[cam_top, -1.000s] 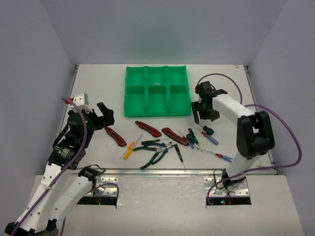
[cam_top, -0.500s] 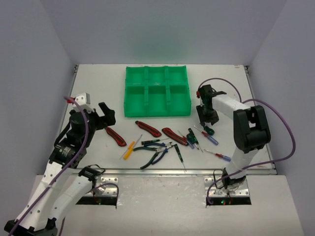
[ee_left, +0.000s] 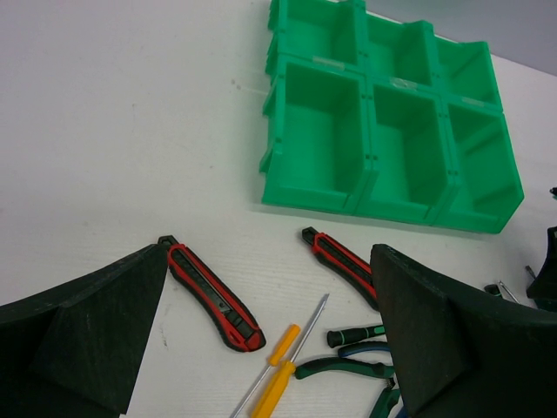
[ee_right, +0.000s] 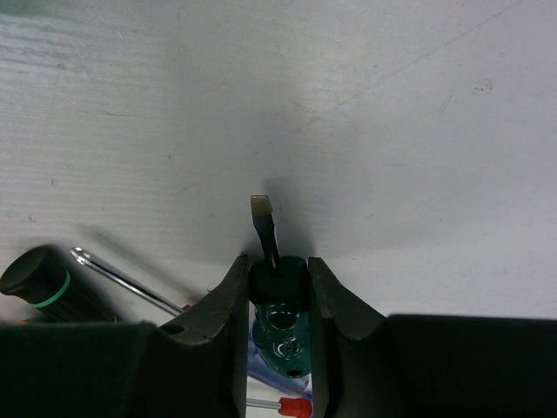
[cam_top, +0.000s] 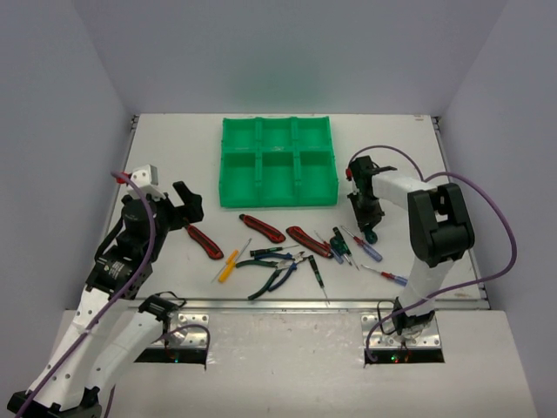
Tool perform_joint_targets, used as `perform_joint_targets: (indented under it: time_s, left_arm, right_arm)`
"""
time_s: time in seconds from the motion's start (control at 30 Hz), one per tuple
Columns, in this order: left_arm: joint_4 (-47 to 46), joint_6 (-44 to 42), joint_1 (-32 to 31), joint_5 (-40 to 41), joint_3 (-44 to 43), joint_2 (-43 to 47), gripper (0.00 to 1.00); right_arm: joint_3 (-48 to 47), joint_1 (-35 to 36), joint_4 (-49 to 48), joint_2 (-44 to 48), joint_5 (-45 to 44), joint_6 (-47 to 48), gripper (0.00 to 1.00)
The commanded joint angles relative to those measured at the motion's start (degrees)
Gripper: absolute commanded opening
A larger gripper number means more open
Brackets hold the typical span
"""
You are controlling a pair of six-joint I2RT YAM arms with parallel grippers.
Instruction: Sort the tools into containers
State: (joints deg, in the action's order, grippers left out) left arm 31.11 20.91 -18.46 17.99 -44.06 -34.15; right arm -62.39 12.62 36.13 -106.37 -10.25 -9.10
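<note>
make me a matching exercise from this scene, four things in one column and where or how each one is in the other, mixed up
Things
1. bright green six-compartment plastic tray
2. yellow-handled screwdriver
3. stubby green-handled flat screwdriver
4. left end effector

States
A. between the fingers of the right end effector
B. open, holding nothing
C. every compartment empty
D. lying loose on the white table

Pairs: 1-C, 2-D, 3-A, 4-B
</note>
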Motion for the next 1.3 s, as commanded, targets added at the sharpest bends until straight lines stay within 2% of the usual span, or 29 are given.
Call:
perform_joint_targets:
  time_s: [0.0,0.13,0.27,0.43,0.5,0.53,0.6,0.73,0.87,1.03,1.2,1.27]
  left_arm:
    - [-2.0,0.2,-0.7,-0.2,-0.2,-0.4,1.00]
    - [-2.0,0.2,-0.7,-0.2,-0.2,-0.6,1.00]
    - [-2.0,0.2,-0.7,-0.1,-0.2,-0.5,1.00]
    - [-1.9,0.2,-0.7,-0.1,-0.2,-0.5,1.00]
    - [-2.0,0.2,-0.7,-0.2,-0.2,-0.6,1.00]
    - [-2.0,0.2,-0.7,-0.2,-0.2,-0.7,1.00]
    - [-1.9,0.2,-0.7,-0.4,-0.2,-0.7,1.00]
    - [-2.0,0.2,-0.7,-0.5,-0.1,-0.3,1.00]
    - [-2.5,0.1,-0.7,-0.9,0.1,0.1,1.00]
    - [-2.7,-0.3,-0.8,-2.6,0.1,-1.6,1.00]
    - [-2.8,-0.4,-0.8,-2.8,0.1,-1.3,1.00]
    - [-3.0,-0.5,-0.8,-3.2,0.2,-1.2,1.00]
  right_arm:
    - [-0.7,-0.1,-2.6,0.2,-3.9,-0.8,0.19]
    - [-1.8,-0.1,-2.5,3.6,-6.4,-1.7,0.06]
    - [-4.5,-0.1,-3.8,9.3,-6.2,-2.7,0.00]
    - [-7.3,0.0,-10.9,14.9,3.6,-5.2,0.00]
    - [-8.0,0.0,-18.8,16.7,15.3,-7.8,0.00]
    - [-8.9,0.0,-23.1,16.7,17.6,-9.4,0.00]
    - [-11.1,0.0,-29.7,14.8,21.3,-12.0,0.00]
    - [-17.6,0.0,-35.6,8.2,20.4,-14.3,0.00]
    - [-31.5,-0.1,-41.3,-5.3,21.6,-18.5,0.00]
    - [-47.3,-0.1,-39.8,-18.7,21.6,-15.6,0.00]
    - [-51.9,0.0,-39.8,-26.3,21.2,-12.3,0.01]
    - [-52.1,0.0,-40.8,-27.5,21.6,-12.1,0.11]
